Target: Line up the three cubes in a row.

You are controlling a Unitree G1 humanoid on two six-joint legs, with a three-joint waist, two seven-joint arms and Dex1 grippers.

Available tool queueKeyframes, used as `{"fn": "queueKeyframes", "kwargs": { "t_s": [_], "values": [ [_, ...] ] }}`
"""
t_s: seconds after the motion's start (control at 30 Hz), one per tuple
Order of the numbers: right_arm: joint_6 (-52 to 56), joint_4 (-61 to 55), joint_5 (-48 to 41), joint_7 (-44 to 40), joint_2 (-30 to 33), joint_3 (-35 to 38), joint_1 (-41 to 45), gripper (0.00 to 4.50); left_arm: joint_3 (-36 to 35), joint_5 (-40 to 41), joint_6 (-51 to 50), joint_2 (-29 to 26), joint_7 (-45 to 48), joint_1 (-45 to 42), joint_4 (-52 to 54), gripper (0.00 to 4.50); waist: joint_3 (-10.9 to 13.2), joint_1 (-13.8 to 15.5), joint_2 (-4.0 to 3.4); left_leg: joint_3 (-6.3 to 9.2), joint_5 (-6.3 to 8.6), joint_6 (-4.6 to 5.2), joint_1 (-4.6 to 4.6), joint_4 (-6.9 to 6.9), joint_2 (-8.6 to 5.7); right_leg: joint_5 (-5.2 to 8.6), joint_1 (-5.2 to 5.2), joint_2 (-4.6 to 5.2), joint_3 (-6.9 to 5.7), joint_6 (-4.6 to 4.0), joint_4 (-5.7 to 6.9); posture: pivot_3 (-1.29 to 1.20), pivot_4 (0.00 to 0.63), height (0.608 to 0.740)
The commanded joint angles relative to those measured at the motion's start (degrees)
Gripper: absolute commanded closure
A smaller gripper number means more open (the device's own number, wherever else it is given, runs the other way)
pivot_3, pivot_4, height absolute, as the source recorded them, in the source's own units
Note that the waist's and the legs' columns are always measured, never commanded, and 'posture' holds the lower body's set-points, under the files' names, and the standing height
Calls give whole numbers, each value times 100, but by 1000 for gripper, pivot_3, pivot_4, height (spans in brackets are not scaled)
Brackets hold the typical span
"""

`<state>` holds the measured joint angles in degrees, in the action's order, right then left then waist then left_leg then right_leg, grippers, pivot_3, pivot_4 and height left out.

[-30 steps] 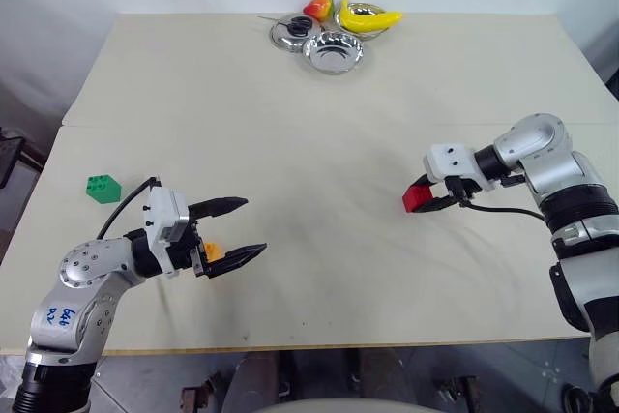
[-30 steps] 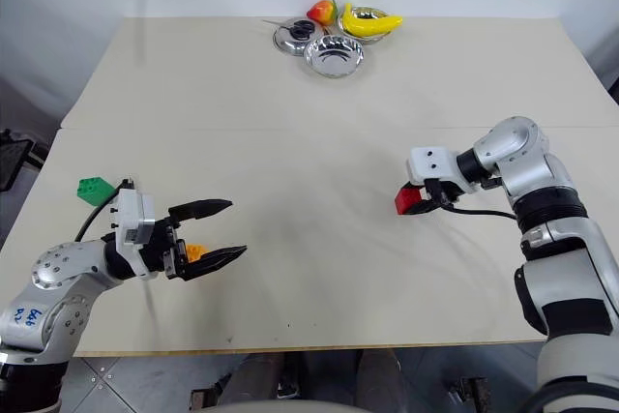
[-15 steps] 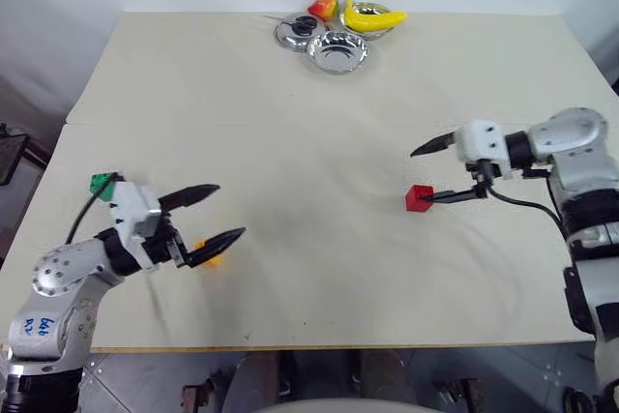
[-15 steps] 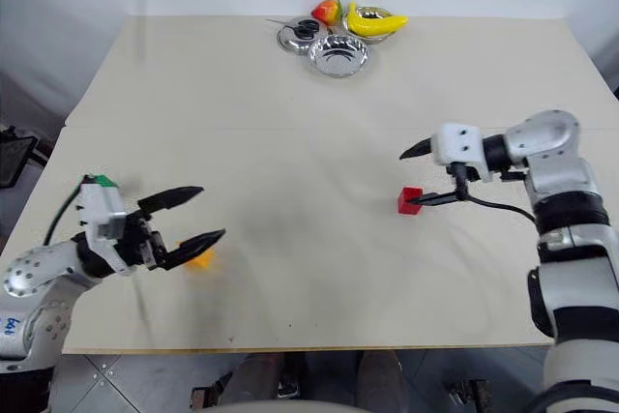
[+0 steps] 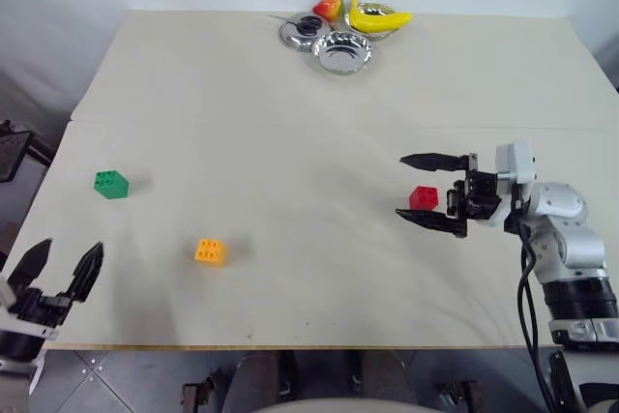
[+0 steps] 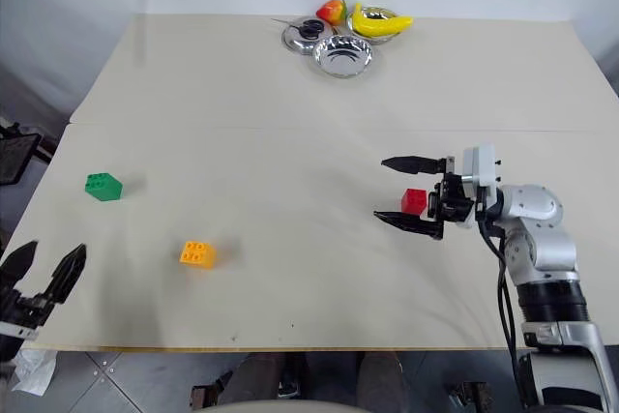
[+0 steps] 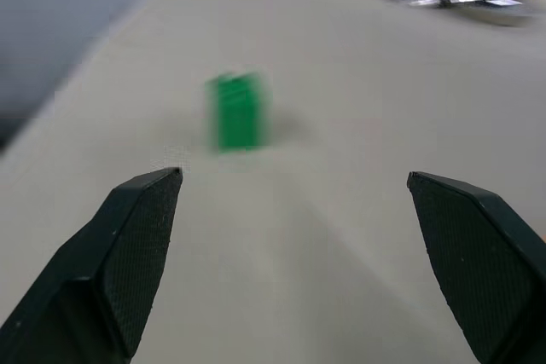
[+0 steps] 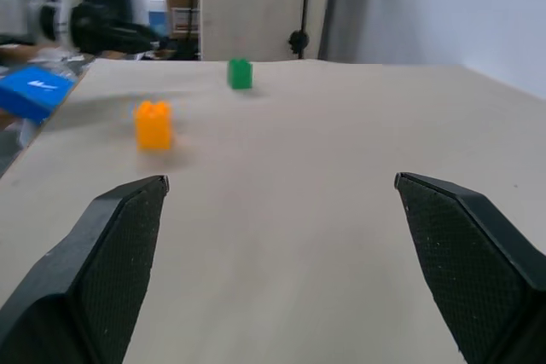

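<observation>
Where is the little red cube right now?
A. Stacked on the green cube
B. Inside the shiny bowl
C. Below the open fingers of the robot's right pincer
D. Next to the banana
C: the red cube sits on the table below the two spread fingers of the right pincer, far from the green cube.

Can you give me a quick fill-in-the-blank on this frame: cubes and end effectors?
1. The cube below the right end effector's open fingers is ____.
2. The cube nearest the table's left edge is ____.
3. The orange cube lies nearer the ____ cube than the other one.
4. The left end effector, at the table's near left corner, is open and holds ____.

Missing words: red; green; green; nothing
</observation>
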<state>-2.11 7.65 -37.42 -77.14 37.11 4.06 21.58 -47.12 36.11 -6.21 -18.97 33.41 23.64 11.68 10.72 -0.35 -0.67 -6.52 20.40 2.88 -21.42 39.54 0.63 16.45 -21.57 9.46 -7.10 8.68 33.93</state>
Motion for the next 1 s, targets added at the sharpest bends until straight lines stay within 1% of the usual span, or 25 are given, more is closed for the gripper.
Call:
{"fn": "queueKeyframes", "kwargs": {
  "t_s": [0.03, 0.13, 0.2, 0.23, 0.33, 0.4, 0.53, 0.63, 0.73, 0.77, 0.87, 0.93, 1.0],
  "values": [
    [-143, -568, -53, 279, -140, 375, -375, 49, -332, -5, 394, 221, -343, 168, -120, 0, -2, 43, 5, 0, 2, -1, 0, 0, 0, 0, -1, 1, 0, 0, -2, 0, 150, 740],
    [-388, -756, -87, 219, -306, 548, -774, 49, -324, -93, 584, 412, -738, 64, -176, 0, -8, 54, 16, 2, 21, -22, 0, 0, 0, 0, 0, 4, 0, 0, -6, 0, 150, 740],
    [-398, -777, -69, 257, -326, 628, -892, 49, -100, -197, 582, 432, -902, -64, -90, 0, -10, 46, 18, 0, 24, -24, 0, 0, 0, 0, 0, 1, 0, 0, -6, 0, 150, 740],
    [-389, -764, -47, 270, -316, 647, -906, 49, 38, -121, 473, 422, -931, -152, 14, 0, -10, 37, 19, -1, 24, -24, 0, 0, 0, 0, 1, 0, 0, 0, -6, 0, 150, 740],
    [-398, -695, 26, 289, -280, 695, -896, 49, 378, -132, 62, 264, -1401, -596, 318, 0, -11, 34, 20, -5, 20, -17, 2, 0, 0, 0, 1, 0, 2, 0, 0, 0, 150, 740],
    [-387, -641, 50, 259, -276, 712, -862, 49, 464, -187, -158, 128, -1790, -972, 354, 0, -14, 28, 25, -3, 12, -3, 5, 1, 3, 0, 1, -1, 3, 0, 3, 0, 150, 740],
    [-352, -546, 71, 156, -291, 669, -754, 49, 725, -423, -833, -233, -2546, -1765, 174, 0, -14, 20, 25, -4, 9, 1, 6, 0, 5, 0, 1, -10, 3, -1, 4, 0, 150, 740],
    [-311, -475, 49, 23, -323, 614, -651, 49, 1034, -671, -1261, -420, -2892, -2248, -53, 0, -14, 6, 25, -13, 8, 2, 9, 0, 3, 0, 1, -13, 2, -1, 8, 0, 150, 740],
    [-241, -548, 3, -45, -337, 600, -600, 49, 1352, -664, -1545, -505, -2864, -2721, -299, 0, -14, 18, 25, -16, 8, 3, 10, 0, 4, 0, 1, -18, -2, -1, 9, 0, 150, 740],
    [-232, -614, -22, -50, -343, 616, -624, 49, 1472, -809, -1578, -547, -2901, -2846, -488, 0, -14, 21, 25, -16, 8, 3, 10, 0, 4, 0, 1, -19, -3, -1, 9, 0, 150, 740],
    [-200, -755, -55, -45, -354, 638, -698, 49, 1544, -1026, -1528, -600, -2988, -3129, -954, 0, -14, 26, 25, -17, 8, 3, 10, 0, 4, 0, 1, -20, -6, -1, 8, 0, 150, 740],
    [-203, -803, -76, -42, -359, 670, -757, 49, 1591, -1059, -1506, -621, -2883, -3224, -1106, 0, -14, 26, 26, -17, 8, 3, 10, 0, 4, 0, 1, -22, -12, -1, 7, 0, 150, 740],
    [-195, -849, -85, -7, -364, 709, -823, 0, 1633, -1086, -1442, -644, -2765, -3302, -1239, 381, -14, 26, 26, -18, 8, 3, 10, 0, 4, 0, 1, -21, -15, -1, 7, 0, 150, 740]
  ]
}}
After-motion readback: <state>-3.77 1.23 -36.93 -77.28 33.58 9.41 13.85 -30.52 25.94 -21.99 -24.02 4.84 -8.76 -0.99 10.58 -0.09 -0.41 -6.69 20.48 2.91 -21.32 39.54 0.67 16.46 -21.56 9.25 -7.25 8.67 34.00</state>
